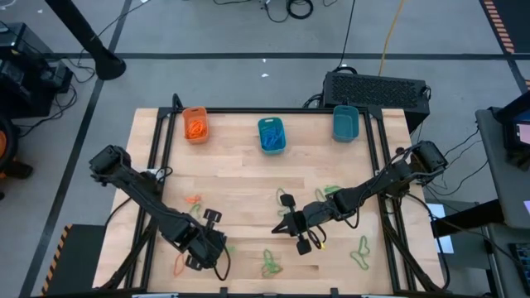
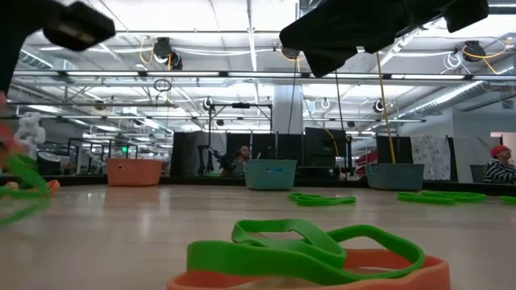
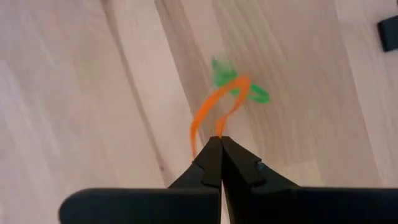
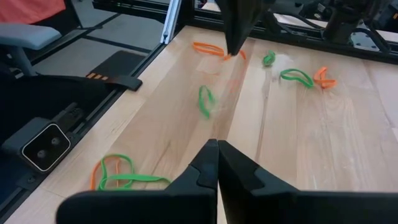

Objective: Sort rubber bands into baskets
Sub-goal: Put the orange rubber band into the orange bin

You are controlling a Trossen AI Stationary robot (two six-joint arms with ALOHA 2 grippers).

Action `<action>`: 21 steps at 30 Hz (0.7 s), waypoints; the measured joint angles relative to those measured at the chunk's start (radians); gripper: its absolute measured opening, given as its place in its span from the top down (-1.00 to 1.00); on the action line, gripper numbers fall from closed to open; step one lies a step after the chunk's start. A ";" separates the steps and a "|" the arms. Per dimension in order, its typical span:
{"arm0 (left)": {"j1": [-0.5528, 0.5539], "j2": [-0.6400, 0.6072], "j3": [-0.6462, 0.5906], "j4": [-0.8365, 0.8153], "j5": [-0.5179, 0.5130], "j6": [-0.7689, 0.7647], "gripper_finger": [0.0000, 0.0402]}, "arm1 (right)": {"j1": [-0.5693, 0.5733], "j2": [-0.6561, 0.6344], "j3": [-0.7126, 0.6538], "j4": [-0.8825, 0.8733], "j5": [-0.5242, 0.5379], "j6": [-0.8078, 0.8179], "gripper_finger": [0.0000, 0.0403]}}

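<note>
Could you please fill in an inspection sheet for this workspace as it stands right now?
Surface: wooden table, bands scattered over its near half.
Job's things: orange basket holds orange bands; middle teal basket holds blue bands; right teal basket, contents cannot be told.
Loose bands: green band near front edge.
Clutter: nothing seen.
Claws: left claw shut on orange band; right claw shut, holds nothing.
Cables: black cable on the floor.
Surroundings: black box behind the table; seated person in background.
</note>
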State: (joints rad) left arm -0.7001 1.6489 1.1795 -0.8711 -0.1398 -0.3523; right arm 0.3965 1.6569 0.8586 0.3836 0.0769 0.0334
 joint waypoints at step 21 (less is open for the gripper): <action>0.108 -0.025 0.075 -0.236 -0.237 -0.074 0.99 | 0.000 0.000 0.000 0.049 0.163 -0.020 1.00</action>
State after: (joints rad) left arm -0.5922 1.6242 1.2541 -1.1071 -0.3771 -0.4264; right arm 0.3966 1.6569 0.8585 0.4325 0.2399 0.0137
